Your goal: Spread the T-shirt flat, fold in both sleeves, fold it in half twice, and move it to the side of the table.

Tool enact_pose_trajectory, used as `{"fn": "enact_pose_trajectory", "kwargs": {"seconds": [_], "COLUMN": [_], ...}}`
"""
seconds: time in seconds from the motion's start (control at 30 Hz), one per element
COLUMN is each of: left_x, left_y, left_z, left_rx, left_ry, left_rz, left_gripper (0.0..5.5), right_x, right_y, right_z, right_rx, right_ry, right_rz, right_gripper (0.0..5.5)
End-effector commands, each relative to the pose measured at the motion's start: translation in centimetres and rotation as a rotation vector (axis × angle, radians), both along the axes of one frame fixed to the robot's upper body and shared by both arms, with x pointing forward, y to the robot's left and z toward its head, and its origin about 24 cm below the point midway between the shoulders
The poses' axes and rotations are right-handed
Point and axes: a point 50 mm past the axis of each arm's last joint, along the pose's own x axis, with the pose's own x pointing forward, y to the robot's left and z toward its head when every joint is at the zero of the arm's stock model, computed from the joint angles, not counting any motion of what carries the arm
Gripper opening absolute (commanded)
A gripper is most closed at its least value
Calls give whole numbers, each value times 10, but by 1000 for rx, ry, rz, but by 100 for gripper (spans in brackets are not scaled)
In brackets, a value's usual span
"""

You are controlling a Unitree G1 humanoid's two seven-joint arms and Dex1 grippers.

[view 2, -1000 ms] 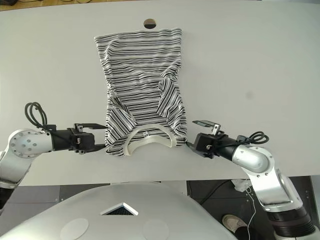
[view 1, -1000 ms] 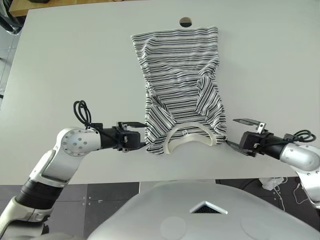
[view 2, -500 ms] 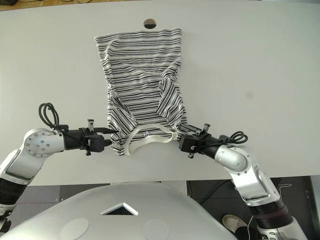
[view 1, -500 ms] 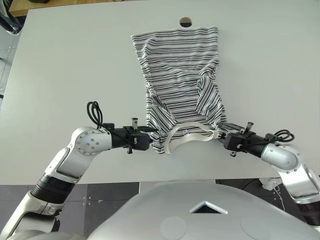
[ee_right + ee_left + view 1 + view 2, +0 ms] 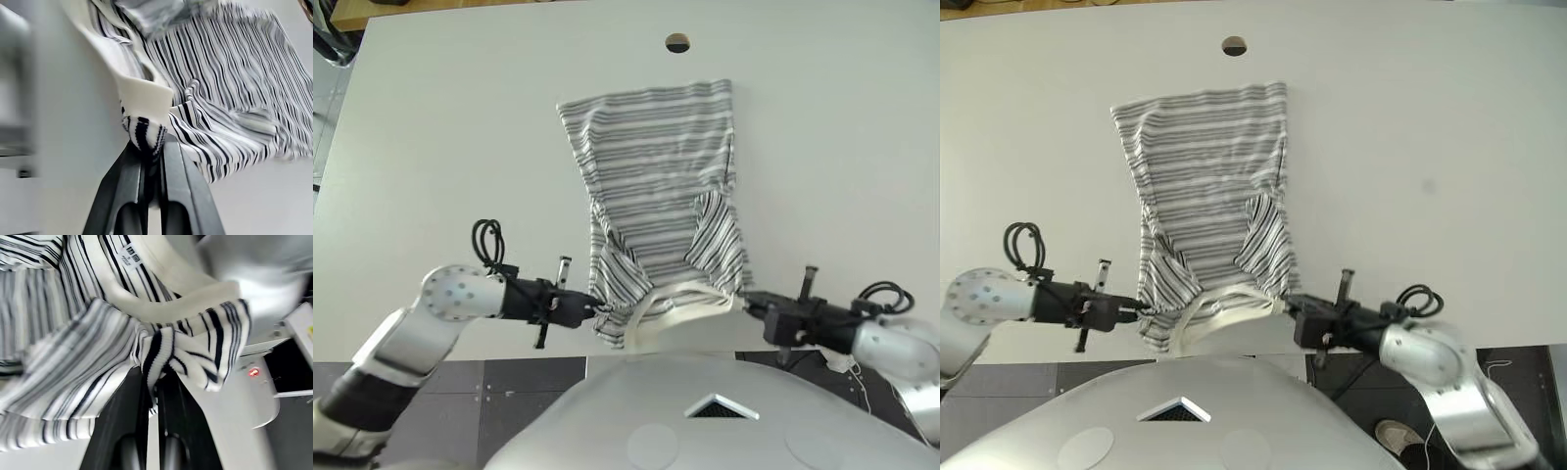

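Over the last second both arms came in from the sides, clamped onto the shirt [image 5: 656,186] and dragged it toward the robot. The hem has pulled back from the hole [image 5: 677,42], and the collar [image 5: 680,305] now sits at the near edge of the tabletop [image 5: 460,117].

Left fingers [image 5: 585,310] are closed tight on a bunched fold of striped fabric at the left shoulder. The left wrist view shows the cloth pinched with no gap. Right fingers [image 5: 752,303] are likewise clamped on the right shoulder corner, just beside the collar rib, as the right wrist view confirms.

The grips sit either side of the collar, roughly level, fingers pointing inward. That looks like a symmetric pull to tension the body and take out wrinkles, i.e. the spread-flat step.

The shirt lies lengthwise mid-tabletop, hem far, collar near. Both sleeves look flopped inward over the chest and rumpled, so it's not flat yet. The collar end may overhang the edge; can't tell for sure.
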Motion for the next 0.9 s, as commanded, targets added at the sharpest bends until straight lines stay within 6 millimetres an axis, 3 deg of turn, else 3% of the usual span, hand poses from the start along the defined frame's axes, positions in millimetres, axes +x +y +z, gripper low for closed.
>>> {"fn": "enact_pose_trajectory", "kwargs": {"seconds": [0.03, 0.1, 0.17, 0.23, 0.4, 0.67, 0.87, 0.9], "left_x": [-3, 4, 16, 31, 91, 145, 168, 169], "left_y": [-1, 1, 4, 6, 8, 10, 13, 13], "left_z": [27, 36, 39, 39, 38, 21, 2, -1], "left_rx": [-89, -113, -107, -121, -210, -194, -145, -131], "left_ry": [39, 1, -56, -112, -224, -197, -188, -187], "left_rz": [-15, 26, 96, 194, 533, 873, 1017, 1032], "left_gripper": [10, 10, 10, 10, 10, 10, 10, 44], "right_x": [-6, -3, 13, 38, 107, 185, 232, 240], "right_y": [1, 1, -1, -4, 4, 33, 53, 56], "right_z": [23, 32, 37, 36, 31, 13, -7, -11], "right_rx": [19, 45, 51, 57, 144, 137, 97, 90], "right_ry": [-22, -64, -162, -249, -364, -374, -343, -340], "right_rz": [40, 43, -1, -65, -174, -188, -237, -260], "right_gripper": [10, 10, 10, 10, 10, 10, 10, 46]}}
